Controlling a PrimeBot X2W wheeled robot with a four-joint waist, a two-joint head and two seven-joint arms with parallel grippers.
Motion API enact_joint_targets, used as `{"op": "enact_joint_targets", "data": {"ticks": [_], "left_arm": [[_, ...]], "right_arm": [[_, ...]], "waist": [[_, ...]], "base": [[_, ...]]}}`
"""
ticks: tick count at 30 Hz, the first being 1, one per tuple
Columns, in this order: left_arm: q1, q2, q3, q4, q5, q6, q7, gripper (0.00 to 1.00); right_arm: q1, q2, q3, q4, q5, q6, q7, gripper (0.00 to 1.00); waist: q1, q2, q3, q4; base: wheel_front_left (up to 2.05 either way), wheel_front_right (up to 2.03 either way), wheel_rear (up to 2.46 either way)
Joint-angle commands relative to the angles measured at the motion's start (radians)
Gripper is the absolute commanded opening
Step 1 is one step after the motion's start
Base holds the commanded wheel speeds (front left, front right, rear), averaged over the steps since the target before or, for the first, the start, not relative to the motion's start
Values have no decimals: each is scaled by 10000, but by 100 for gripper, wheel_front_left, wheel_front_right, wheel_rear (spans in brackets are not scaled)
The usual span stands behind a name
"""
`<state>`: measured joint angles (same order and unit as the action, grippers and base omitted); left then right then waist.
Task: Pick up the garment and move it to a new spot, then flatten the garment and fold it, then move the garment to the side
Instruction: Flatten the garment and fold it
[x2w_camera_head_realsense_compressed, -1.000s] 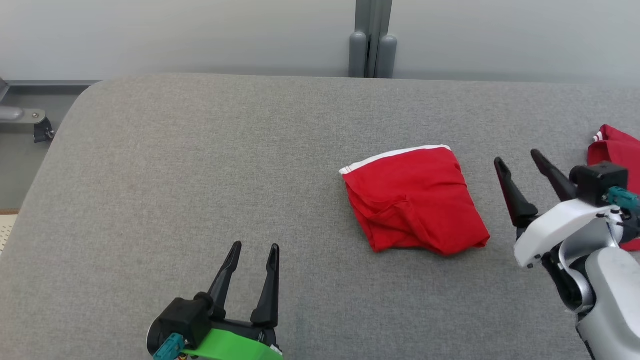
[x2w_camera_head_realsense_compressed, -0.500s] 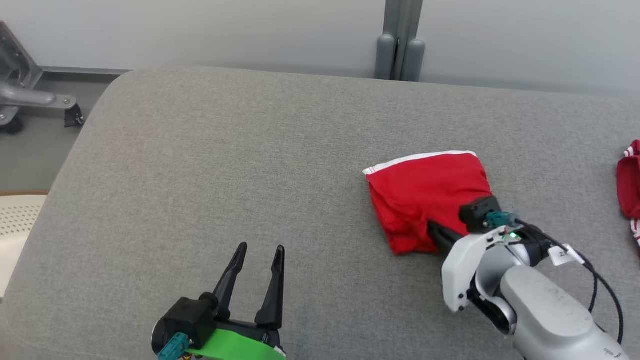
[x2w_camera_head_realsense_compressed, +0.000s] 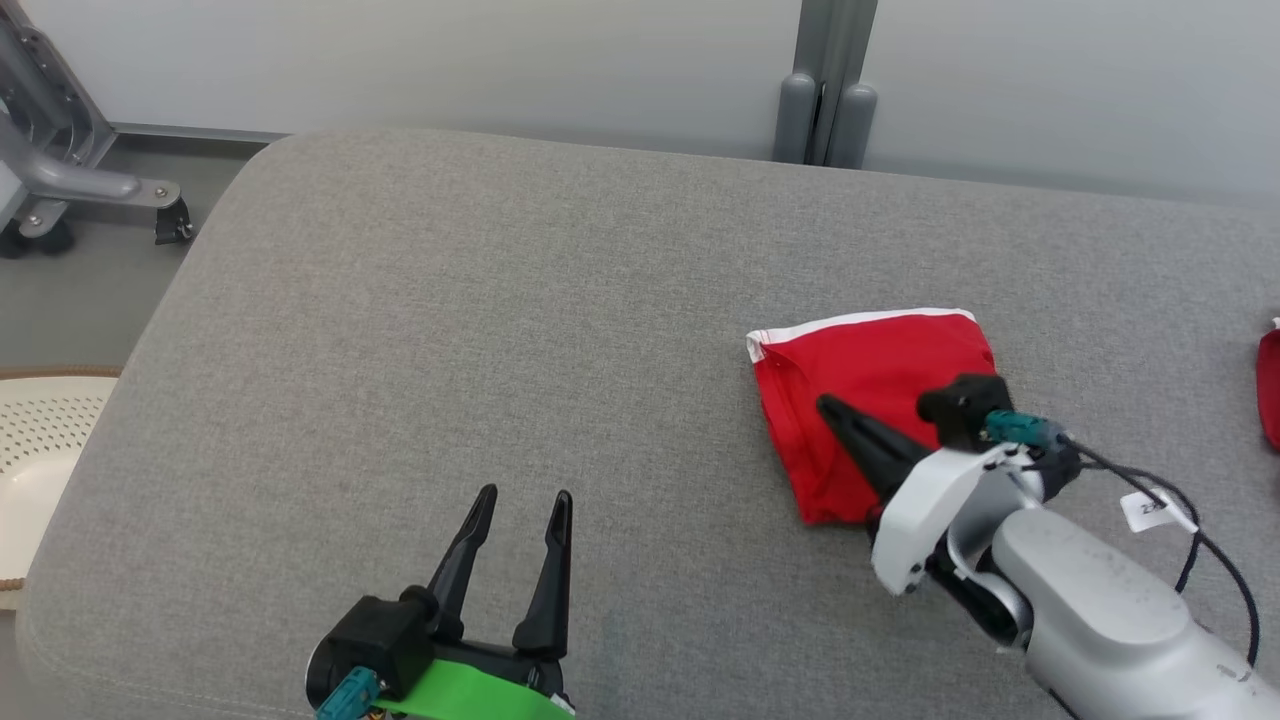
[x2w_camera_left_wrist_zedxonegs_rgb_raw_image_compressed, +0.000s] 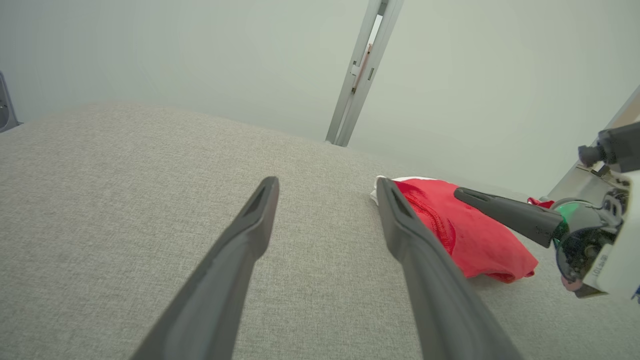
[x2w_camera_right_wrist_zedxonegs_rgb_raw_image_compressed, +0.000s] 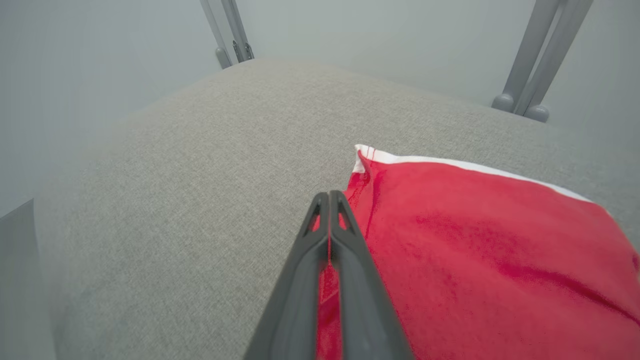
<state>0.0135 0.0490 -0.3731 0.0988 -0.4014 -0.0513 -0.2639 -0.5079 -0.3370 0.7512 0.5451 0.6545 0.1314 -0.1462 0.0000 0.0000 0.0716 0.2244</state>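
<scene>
Head view: red garment (x2w_camera_head_realsense_compressed: 870, 365) lies right of centre on the grey bench (x2w_camera_head_realsense_compressed: 480, 300); right end effector (x2w_camera_head_realsense_compressed: 828, 405) reaches over it, fingers pressed together, any pinched cloth can't be made out. Left end effector (x2w_camera_head_realsense_compressed: 524, 495) spread wide, empty, well apart

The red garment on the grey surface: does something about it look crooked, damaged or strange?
Nothing looks damaged. The red garment lies folded but turned askew on the grey surface, its left side wrinkled. The right gripper, shut, points over that side; whether it pinches cloth is unclear.
</scene>
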Motion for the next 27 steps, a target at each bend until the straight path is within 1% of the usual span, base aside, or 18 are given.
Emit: {"op": "enact_joint_targets", "data": {"ticks": [1,2,5,8,12,16,21,27], "left_arm": [[47,32,-8,-47,4,28,-1,100],[32,32,-35,-49,20,-19,0,100],[-61,32,-68,-45,27,-96,-1,100],[-227,32,-140,6,-12,-159,0,100],[-352,32,-136,61,-103,-209,-1,100],[-436,32,-62,72,-125,-213,-1,100],[-458,32,-21,96,-238,-187,-1,100],[-356,32,-73,38,-269,-108,-1,100]], "right_arm": [[-160,-118,-237,212,-246,-18,-264,0],[-285,-147,-508,519,-460,-18,-436,0],[-556,40,-984,1210,-797,-16,-648,0],[-767,146,-1240,2098,-1135,-18,-727,0],[-857,599,-1254,3104,-1350,-16,-745,0],[-829,860,-1025,3760,-1191,-16,-705,0],[-1094,854,-888,4135,-1394,-18,-975,0],[-1129,1016,-990,3553,-1744,-18,-1190,0]], "waist": [[0,0,60,18],[0,0,126,53],[0,0,295,145],[0,0,504,315],[0,0,678,521],[0,0,789,597],[0,0,763,527],[0,0,658,383]], "base": [[0,0,0],[0,0,0],[0,0,0],[0,0,0],[0,0,0],[0,0,0],[0,0,0],[0,0,0]]}}
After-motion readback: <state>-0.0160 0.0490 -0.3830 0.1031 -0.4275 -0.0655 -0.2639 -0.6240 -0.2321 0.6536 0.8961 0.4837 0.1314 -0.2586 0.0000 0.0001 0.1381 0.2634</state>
